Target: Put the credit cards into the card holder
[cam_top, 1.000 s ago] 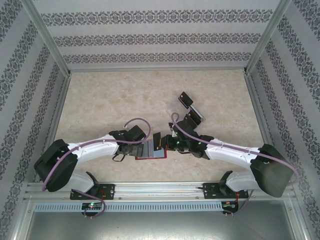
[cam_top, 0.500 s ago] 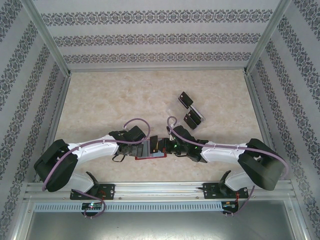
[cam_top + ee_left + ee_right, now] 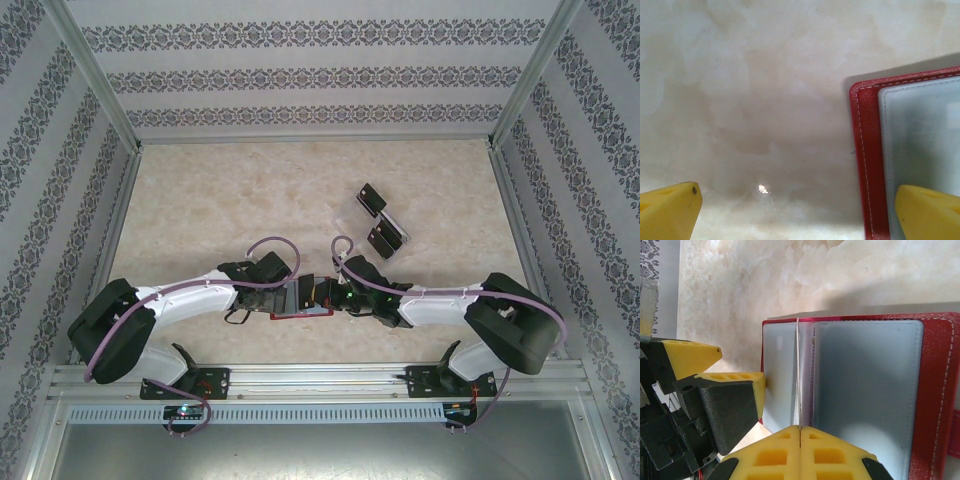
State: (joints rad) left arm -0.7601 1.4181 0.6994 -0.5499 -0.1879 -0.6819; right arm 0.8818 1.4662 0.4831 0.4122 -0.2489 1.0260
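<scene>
card holder [image 3: 865, 380] lies open at the worktop's near edge, left gripper [image 3: 797, 200] spread wide, right gripper [image 3: 800, 432] pinched on a black card [image 3: 798, 370]; credit cards [image 3: 372, 200] wait outside, none pocketed.

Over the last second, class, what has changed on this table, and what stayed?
The right arm drew left and nearer, uncovering the lower cards in the rack. The right gripper stays shut on a card over the card holder. The open left gripper, holder and rack stayed put.

Red card holder [image 3: 940, 390] with white stitching and pale grey pockets [image 3: 865, 390], yellow fingers [image 3: 770, 450], black credit cards [image 3: 370, 200], beige marbled table [image 3: 250, 190], floral-striped walls [image 3: 320, 80].
</scene>
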